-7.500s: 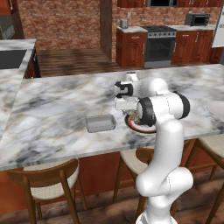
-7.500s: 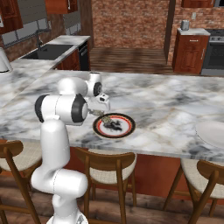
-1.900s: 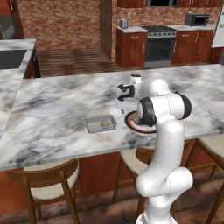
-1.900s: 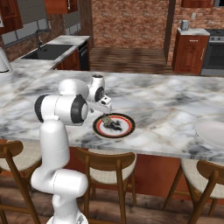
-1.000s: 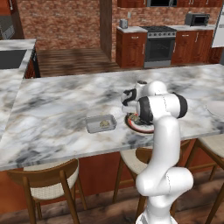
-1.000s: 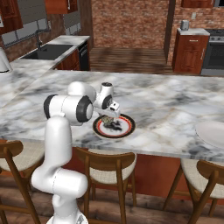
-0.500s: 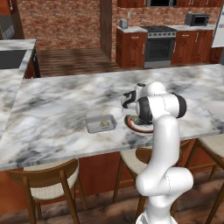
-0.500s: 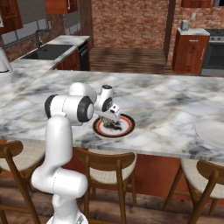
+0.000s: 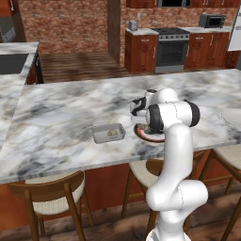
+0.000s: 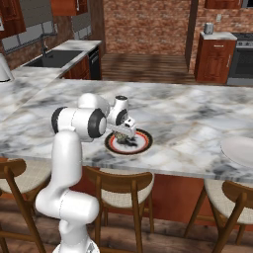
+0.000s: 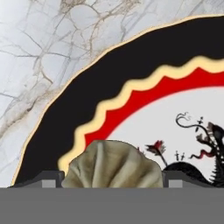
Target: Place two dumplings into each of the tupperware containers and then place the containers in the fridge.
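No brand, label or readable writing shows anywhere; the only marks are the painted pattern on the plate [image 11: 57,118], a black rim, a wavy cream and red band, and small black figures on its pale middle. Since a while ago the arm has dropped lower over that plate, and the gripper [image 10: 126,132] now sits right down on it, where earlier it hung a little above the rim. In the hand view one dumpling [image 11: 113,164] lies on the plate squarely between the two dark fingertips [image 11: 51,178], one tip at each side of it; the jaws are apart, and I cannot tell whether they press on it yet or merely flank it. Just beside the plate, on the marble counter [image 9: 61,113], stands a tupperware container [image 9: 108,133], a shallow grey tub, with a small tan lump in it that looks like a dumpling; how many lie inside is too small to make out. From the right base view dark bits are visible on the plate's centre beneath the hand. The tub has stayed put.
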Tool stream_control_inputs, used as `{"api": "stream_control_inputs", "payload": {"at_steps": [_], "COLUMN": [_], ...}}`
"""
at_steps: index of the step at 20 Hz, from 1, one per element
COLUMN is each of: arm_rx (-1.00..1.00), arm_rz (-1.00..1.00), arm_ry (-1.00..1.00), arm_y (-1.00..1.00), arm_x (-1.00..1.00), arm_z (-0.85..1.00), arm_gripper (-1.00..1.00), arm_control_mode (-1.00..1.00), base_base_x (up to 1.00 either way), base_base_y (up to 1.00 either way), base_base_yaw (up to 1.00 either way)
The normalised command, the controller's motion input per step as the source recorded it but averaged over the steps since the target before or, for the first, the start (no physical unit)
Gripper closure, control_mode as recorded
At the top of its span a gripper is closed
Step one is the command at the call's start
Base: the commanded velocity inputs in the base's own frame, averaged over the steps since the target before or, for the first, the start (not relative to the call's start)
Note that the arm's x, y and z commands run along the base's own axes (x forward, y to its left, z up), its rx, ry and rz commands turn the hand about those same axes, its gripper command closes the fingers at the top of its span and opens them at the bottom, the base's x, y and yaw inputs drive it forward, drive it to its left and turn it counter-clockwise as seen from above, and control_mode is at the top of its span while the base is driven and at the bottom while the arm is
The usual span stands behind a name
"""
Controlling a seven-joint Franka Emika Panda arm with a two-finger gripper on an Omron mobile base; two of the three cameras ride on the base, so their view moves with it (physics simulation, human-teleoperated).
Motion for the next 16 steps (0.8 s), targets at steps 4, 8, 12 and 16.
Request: {"api": "stream_control_inputs", "payload": {"at_steps": [4, 8, 12, 16], "arm_rx": [0.00, 0.00, 0.00, 0.00], "arm_rz": [0.00, 0.00, 0.00, 0.00], "arm_ry": [0.00, 0.00, 0.00, 0.00], "arm_y": [0.01, 0.00, 0.09, 0.49], "arm_x": [-0.01, -0.11, -0.21, -0.25], "arm_z": [-0.02, 0.34, 0.59, 0.35], "arm_gripper": [1.00, 1.00, 1.00, 1.00], "arm_control_mode": [-1.00, -1.00, -1.00, -1.00], "base_base_x": [0.00, 0.00, 0.00, 0.00], "base_base_y": [0.00, 0.00, 0.00, 0.00], "base_base_yaw": [0.00, 0.00, 0.00, 0.00]}}
